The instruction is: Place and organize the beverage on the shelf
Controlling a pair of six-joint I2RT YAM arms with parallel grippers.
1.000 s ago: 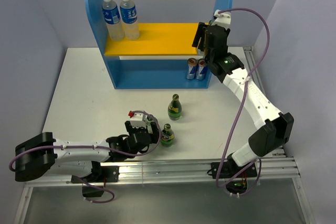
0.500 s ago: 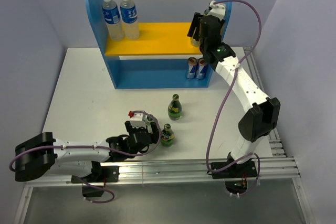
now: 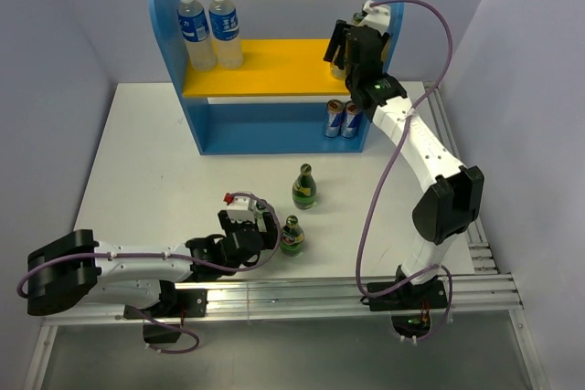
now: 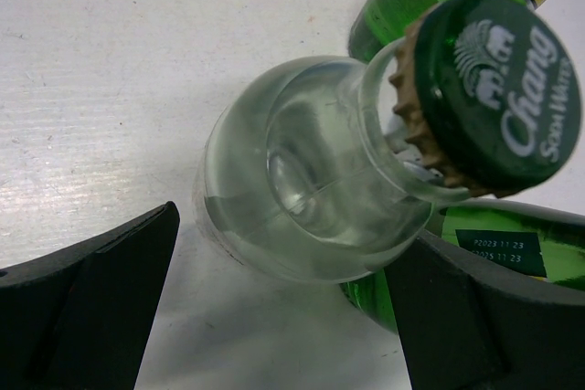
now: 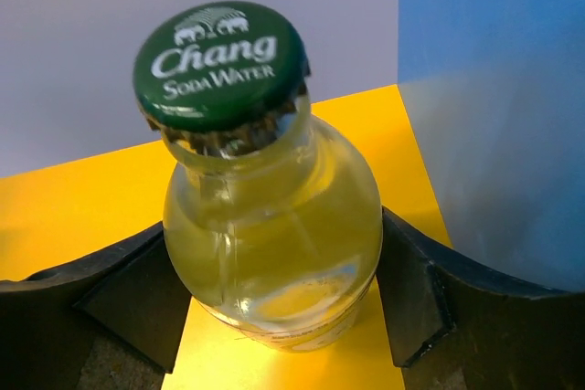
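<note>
pale bottle stands upright on yellow board, cap pointing up.

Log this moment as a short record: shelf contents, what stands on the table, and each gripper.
upper board: two plastic bottles at the left end; pale glass bottle at the right end, beside the side panel
lower level: two cans at the right end
table: two green bottles; clear glass bottle nearer the arms
left gripper: open, fingers either side of the clear glass bottle
right gripper: opening around the pale glass bottle
</note>
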